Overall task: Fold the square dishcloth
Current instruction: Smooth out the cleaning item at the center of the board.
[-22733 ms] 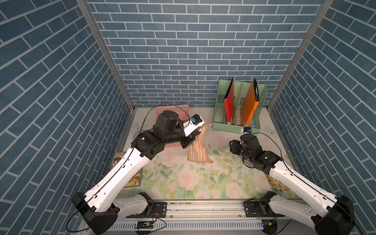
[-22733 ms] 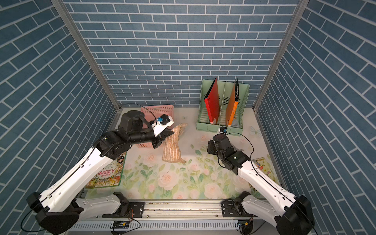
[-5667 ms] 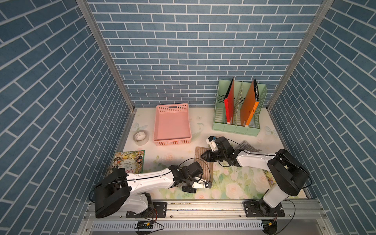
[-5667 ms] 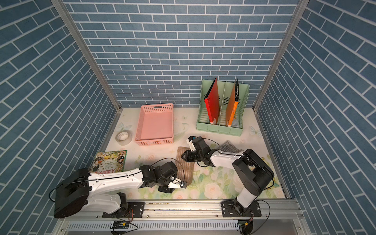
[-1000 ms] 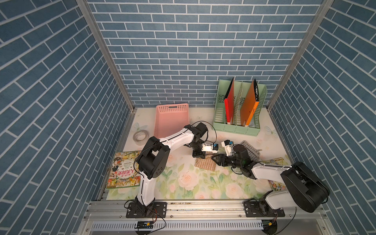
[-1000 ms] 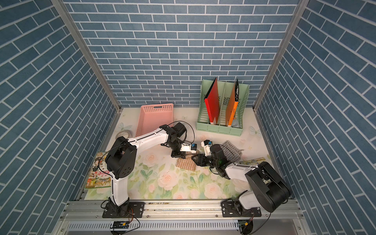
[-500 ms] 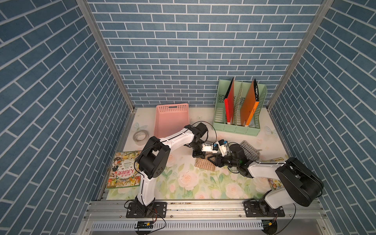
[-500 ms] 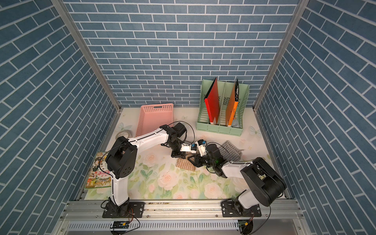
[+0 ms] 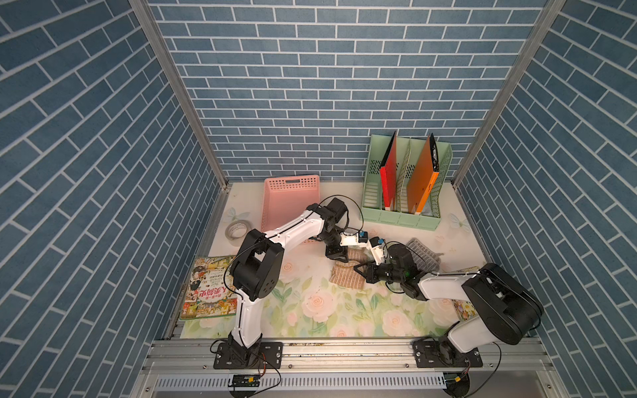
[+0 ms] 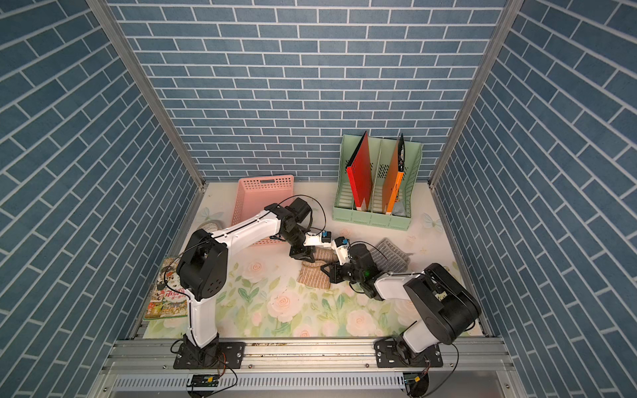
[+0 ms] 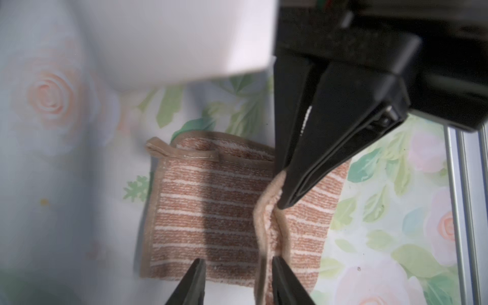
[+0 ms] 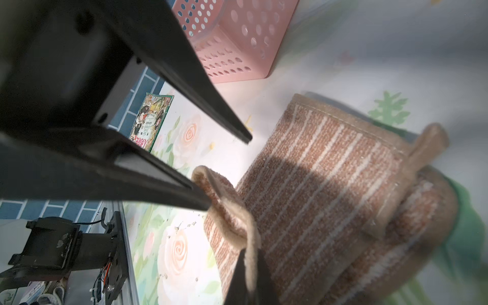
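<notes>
Here, you are watching one striped, rectangular terry dishcloth point(image 11: 211, 211): your right hand point(image 12: 249, 269) is pinching its raised beige hem point(image 11: 266, 211), and your left hand point(image 11: 237, 260) is standing parted.

This was a robotics lab cell dressed up as a home, not a real room. The walls point(image 9: 310, 86) were flat panels printed with blue brick, joined by bare aluminium posts point(image 9: 179, 93). A left arm point(image 9: 296, 230) and a right arm point(image 9: 441, 293) were bolted to a slotted aluminium rail point(image 9: 344, 351) along the worktop's front edge, with loose cables and a small circuit board point(image 9: 246, 380) below it. A rose-print mat point(image 9: 310, 310) covered the worktop and carried household props: a pink basket point(image 9: 289, 196), a green file rack point(image 9: 400, 218), tape point(image 9: 236, 229) and a picture book point(image 9: 206, 289).
</notes>
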You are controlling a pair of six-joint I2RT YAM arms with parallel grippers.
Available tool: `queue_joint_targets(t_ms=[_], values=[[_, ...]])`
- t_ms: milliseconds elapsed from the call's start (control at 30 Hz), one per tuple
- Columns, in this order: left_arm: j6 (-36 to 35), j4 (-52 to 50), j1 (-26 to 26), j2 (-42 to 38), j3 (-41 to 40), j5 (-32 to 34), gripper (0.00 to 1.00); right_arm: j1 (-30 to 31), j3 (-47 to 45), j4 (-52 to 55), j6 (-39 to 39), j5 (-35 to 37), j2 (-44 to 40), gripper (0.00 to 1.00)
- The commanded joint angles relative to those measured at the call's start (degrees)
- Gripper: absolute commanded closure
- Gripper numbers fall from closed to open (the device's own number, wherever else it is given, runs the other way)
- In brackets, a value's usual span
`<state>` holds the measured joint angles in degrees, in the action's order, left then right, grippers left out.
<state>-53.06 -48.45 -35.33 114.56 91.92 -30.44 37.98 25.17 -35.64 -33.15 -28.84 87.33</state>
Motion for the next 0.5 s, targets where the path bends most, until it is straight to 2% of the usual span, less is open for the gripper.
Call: queue_joint_targets(t_ms=[0, 133, 467], values=[[2.8, 3.9, 1.1, 3.4, 2.9, -2.3, 0.55, 0.0, 0.6, -1.2, -0.2, -0.2, 1.2, 1.00], [8.1, 10.8, 1.4, 6.5, 3.2, 1.7, 0.58, -0.2, 0.8, -0.5, -0.7, 0.1, 1.0, 1.00], [6.7, 9.3, 1.3, 9.3, 0.4, 3.7, 0.60, -2.2, 1.1, 0.3, -1.7, 0.5, 1.9, 1.00]])
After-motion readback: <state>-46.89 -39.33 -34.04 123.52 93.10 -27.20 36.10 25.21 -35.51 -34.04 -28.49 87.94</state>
